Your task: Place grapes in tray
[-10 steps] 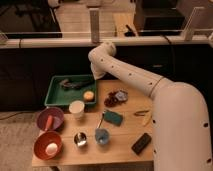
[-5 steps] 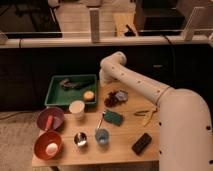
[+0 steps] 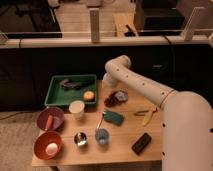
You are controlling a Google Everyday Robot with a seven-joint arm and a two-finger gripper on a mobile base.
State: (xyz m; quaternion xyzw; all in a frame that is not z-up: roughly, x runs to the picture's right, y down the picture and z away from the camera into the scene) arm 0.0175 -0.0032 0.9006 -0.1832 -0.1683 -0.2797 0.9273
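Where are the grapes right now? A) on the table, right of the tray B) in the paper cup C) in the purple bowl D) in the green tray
A: the grapes lie on the table beside the tray, outside its right rim, with the gripper at the arm's end just above them.

The white arm (image 3: 150, 92) reaches from the lower right up and leftward over the bench (image 3: 125, 145), bends at a rounded elbow and turns downward. The claw (image 3: 109, 91) hangs at its end near the bench's far edge, largely hidden behind the wrist.
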